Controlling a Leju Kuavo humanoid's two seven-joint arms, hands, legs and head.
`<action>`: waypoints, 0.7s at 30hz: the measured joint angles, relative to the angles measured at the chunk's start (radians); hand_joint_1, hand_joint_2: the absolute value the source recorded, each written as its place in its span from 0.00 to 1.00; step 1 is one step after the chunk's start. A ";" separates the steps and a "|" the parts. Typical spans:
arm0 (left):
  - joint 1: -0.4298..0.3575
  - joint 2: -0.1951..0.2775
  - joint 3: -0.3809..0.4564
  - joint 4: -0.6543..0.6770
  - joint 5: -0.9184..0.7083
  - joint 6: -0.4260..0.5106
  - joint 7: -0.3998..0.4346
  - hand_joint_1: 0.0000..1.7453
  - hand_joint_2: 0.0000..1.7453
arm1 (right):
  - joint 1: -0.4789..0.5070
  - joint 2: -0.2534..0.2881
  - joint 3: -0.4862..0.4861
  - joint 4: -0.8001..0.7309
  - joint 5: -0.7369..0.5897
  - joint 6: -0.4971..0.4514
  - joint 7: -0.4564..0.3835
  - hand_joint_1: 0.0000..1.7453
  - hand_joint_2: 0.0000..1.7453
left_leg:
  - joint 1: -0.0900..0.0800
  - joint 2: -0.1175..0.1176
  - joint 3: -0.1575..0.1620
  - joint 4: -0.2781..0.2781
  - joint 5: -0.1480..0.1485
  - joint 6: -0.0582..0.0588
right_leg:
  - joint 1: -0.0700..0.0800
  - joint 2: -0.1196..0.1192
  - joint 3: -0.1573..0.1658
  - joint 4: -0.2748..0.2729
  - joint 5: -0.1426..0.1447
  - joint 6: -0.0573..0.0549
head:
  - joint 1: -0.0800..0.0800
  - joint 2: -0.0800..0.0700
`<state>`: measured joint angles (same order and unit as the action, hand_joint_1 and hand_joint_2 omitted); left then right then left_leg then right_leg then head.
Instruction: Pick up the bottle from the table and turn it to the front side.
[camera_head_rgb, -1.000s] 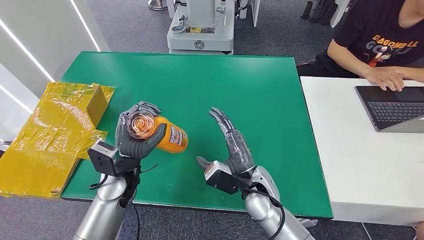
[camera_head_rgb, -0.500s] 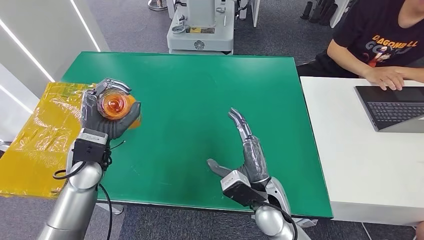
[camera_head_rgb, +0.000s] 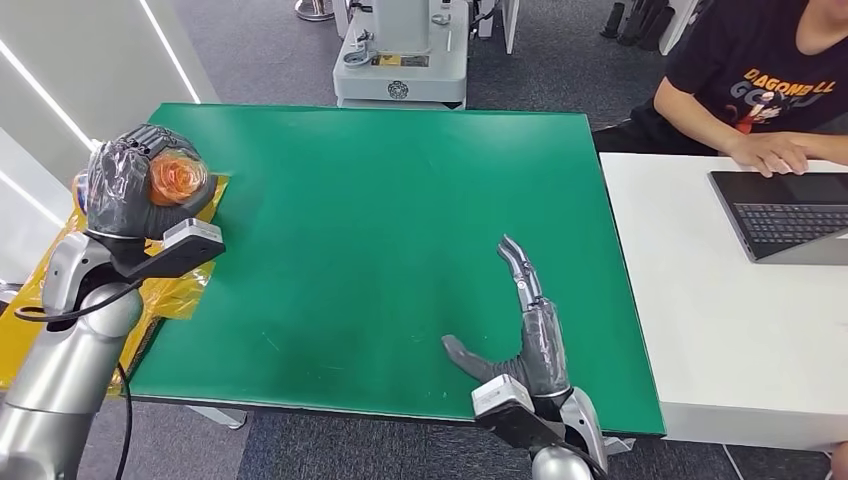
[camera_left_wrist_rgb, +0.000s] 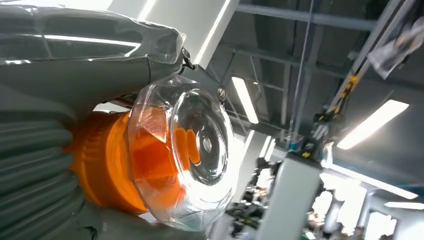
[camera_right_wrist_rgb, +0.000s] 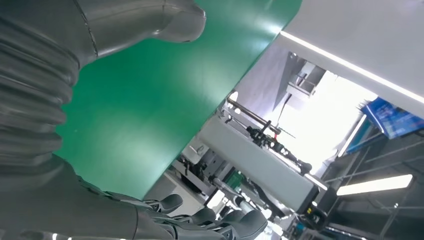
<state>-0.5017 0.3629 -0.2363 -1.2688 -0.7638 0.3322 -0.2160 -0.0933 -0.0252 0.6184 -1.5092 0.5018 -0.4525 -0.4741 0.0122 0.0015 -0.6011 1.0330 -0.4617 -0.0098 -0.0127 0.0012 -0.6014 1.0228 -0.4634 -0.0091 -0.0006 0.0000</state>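
Note:
My left hand (camera_head_rgb: 125, 190) grips the orange bottle (camera_head_rgb: 178, 178), raised above the table's left edge with the bottle's clear end turned toward my head. The left wrist view shows that clear faceted end (camera_left_wrist_rgb: 187, 152) and the orange body close up, wrapped by my fingers (camera_left_wrist_rgb: 35, 165). My right hand (camera_head_rgb: 525, 335) is open over the near right part of the green table (camera_head_rgb: 400, 200), fingers straight and thumb spread, holding nothing. The right wrist view shows the same hand (camera_right_wrist_rgb: 60, 75) above the green surface.
Crumpled yellow plastic wrap (camera_head_rgb: 70, 300) and a yellow box lie at the table's left edge, under my left arm. A white desk (camera_head_rgb: 720, 330) adjoins on the right, where a person (camera_head_rgb: 760, 80) sits at a laptop (camera_head_rgb: 785, 215). A grey machine base (camera_head_rgb: 400, 60) stands behind the table.
My left hand has carried the bottle from the table's middle left up and out past the left edge, turning it. My right hand has drawn back toward the near right edge, still open.

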 joint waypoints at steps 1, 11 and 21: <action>-0.010 0.008 -0.002 0.025 -0.016 -0.004 0.005 1.00 1.00 | 0.006 0.000 -0.004 -0.011 -0.005 -0.004 -0.003 0.00 1.00 | 0.000 0.000 0.000 0.000 0.000 0.000 | 0.000 0.000 0.000 0.000 0.000 0.000 | 0.000 0.000; -0.118 0.023 -0.069 0.356 -0.181 -0.030 0.061 1.00 1.00 | 0.036 0.000 -0.021 -0.111 -0.050 -0.041 -0.029 0.00 1.00 | 0.000 0.001 0.000 0.000 0.000 0.000 | 0.000 0.001 0.000 0.000 0.000 0.000 | 0.000 0.000; -0.154 0.010 -0.128 0.634 -0.274 -0.120 0.080 1.00 1.00 | 0.039 0.000 -0.021 -0.152 -0.077 -0.015 -0.034 0.00 1.00 | 0.000 0.002 0.000 0.000 0.000 0.000 | 0.000 0.002 -0.001 0.000 0.000 0.000 | 0.000 0.000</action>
<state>-0.6555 0.3732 -0.3640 -0.6344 -1.0374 0.2126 -0.1358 -0.0541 -0.0256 0.5978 -1.6608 0.4244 -0.4678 -0.5083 0.0122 0.0037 -0.6013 1.0329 -0.4617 -0.0101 -0.0128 0.0036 -0.6021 1.0230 -0.4633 -0.0092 -0.0005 0.0000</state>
